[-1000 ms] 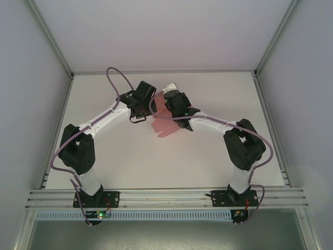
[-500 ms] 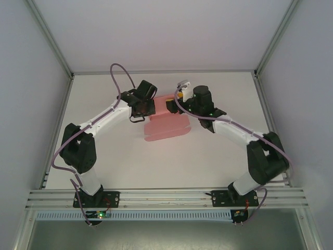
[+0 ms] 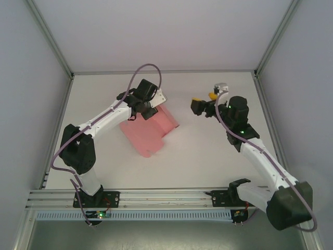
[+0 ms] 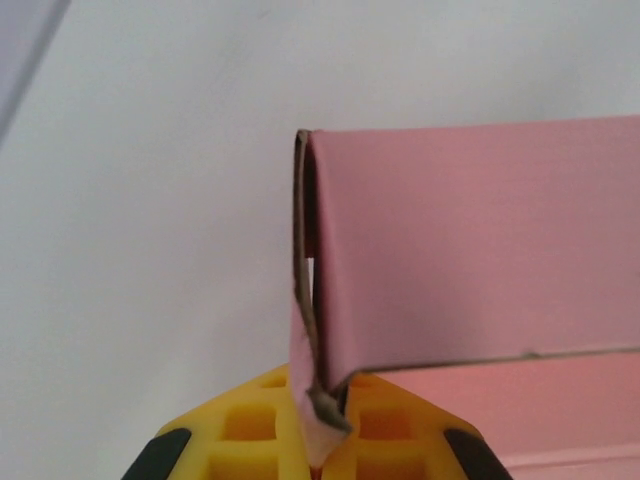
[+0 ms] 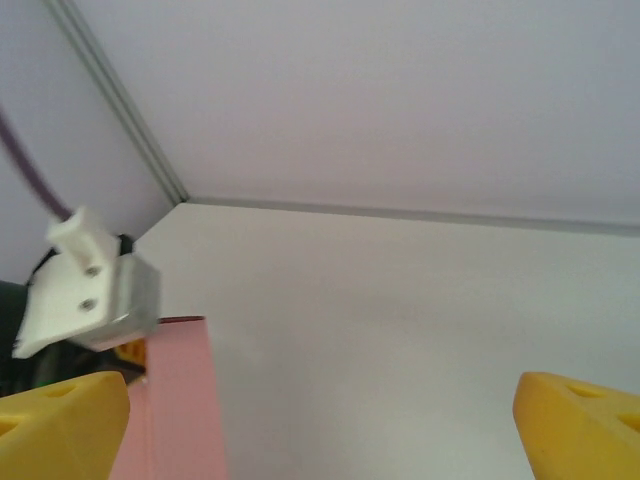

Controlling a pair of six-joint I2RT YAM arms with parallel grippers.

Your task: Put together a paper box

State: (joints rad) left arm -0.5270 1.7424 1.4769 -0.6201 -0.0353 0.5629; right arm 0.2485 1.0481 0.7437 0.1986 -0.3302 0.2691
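- paper box (image 3: 146, 133): corner toward the tabletop's far edge hidden under the left gripper (image 3: 152, 110); flaps and tabs too small to tell from above. In the left wrist view it is cut off at right and below, and the pinched edge is blurred.
- left gripper's fingers (image 4: 250, 430): cut off below.
- right gripper (image 5: 320, 430): both fingertips cropped at the bottom corners and blurred; the paper box beside them is cut off below.

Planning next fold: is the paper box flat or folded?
Folded: the paper box doubles over at one edge, pinched in left claw.

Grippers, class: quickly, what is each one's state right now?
Left gripper: shut on the paper box.
Right gripper: open, holding nothing.
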